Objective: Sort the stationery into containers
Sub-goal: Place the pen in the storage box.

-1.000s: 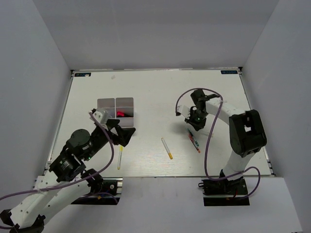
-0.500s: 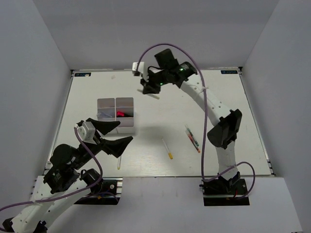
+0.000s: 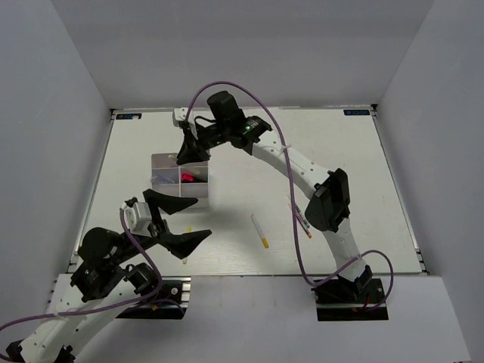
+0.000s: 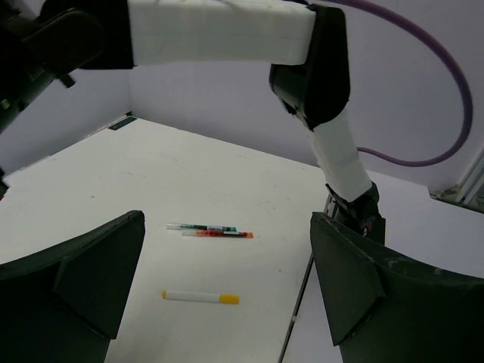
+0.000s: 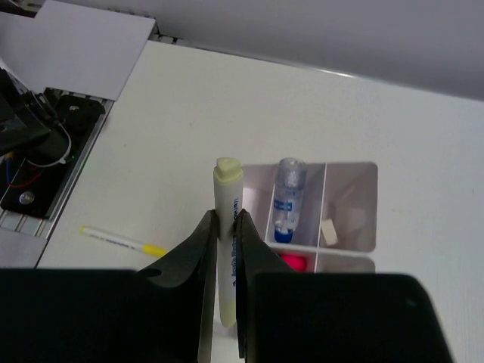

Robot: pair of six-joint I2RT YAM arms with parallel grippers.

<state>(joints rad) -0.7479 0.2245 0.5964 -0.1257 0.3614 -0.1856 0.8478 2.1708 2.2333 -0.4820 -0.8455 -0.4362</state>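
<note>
Just by the white-walled square containers [image 5: 325,189] near the counter's [image 3: 340,151] left edge, our right gripper [image 5: 224,227] clamps a pale-yellow marker [image 5: 226,193]; our left gripper [image 4: 227,265] gapes empty. Next, we reckon: lower, release.

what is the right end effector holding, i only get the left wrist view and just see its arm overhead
observer: the right end effector is shut on a pale yellow marker, whose tip sticks out past the jaws.
operator: ok, is anything in the containers yet
observer: yes, the right wrist view shows a clear bottle with a blue label lying in one compartment of the containers.
</note>
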